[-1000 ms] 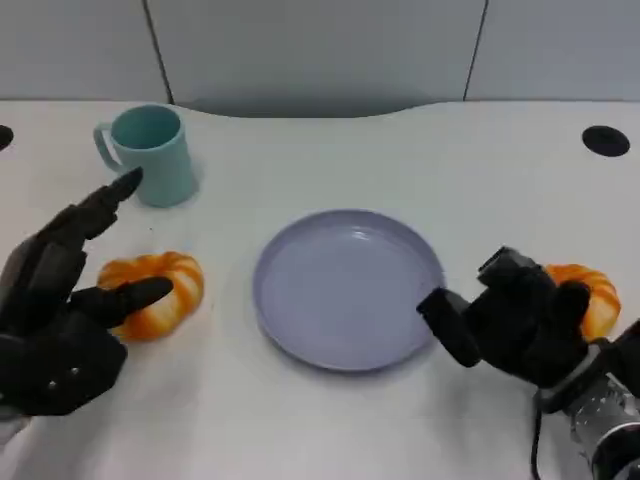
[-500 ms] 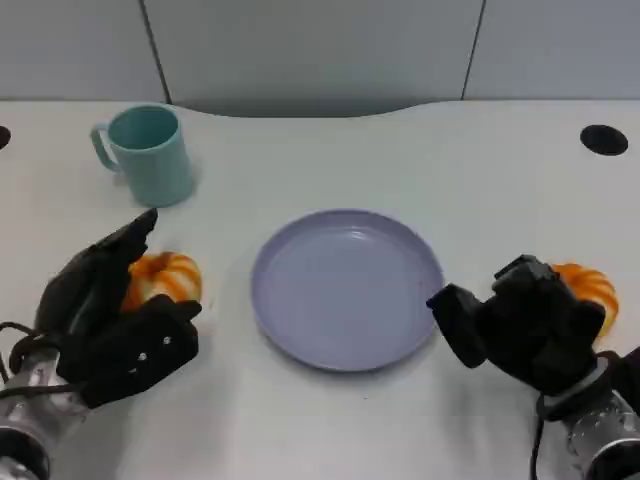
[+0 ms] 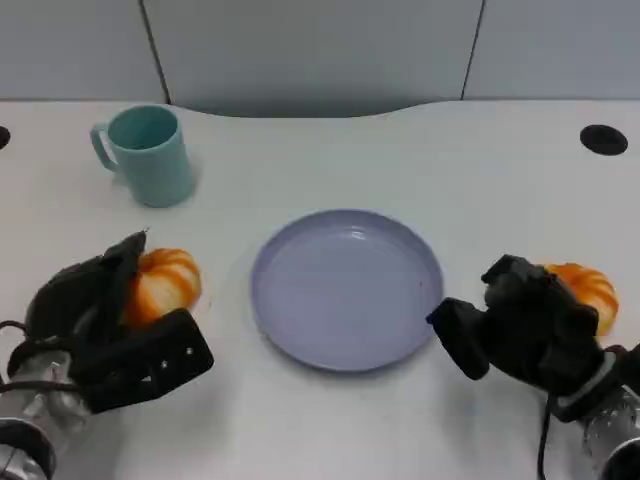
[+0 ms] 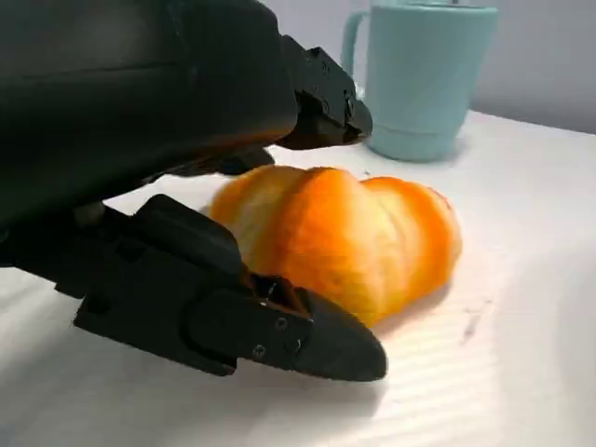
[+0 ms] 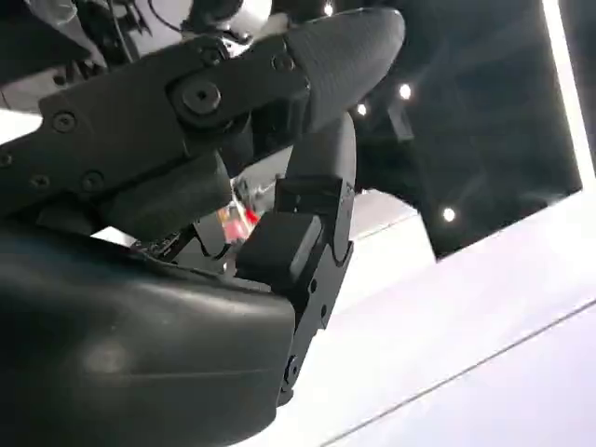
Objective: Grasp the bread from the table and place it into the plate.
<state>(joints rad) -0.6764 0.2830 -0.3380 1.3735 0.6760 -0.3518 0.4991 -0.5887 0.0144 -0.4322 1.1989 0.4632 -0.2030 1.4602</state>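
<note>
Left hand (image 3: pixel 105 330) cupped around a bread roll (image 3: pixel 160 285), plate (image 3: pixel 345 288) bare.

The roll lies on the white surface (image 3: pixel 400 160) left of the purple plate; in the left wrist view the fingers (image 4: pixel 233 317) sit spread on either side of it, and whether they actually touch it cannot be told. A second roll (image 3: pixel 585 290) lies right of the plate, just behind the right hand (image 3: pixel 525 325), whose fingers are curled in with nothing seen in them. A teal mug (image 3: pixel 150 155) stands at the back left.
</note>
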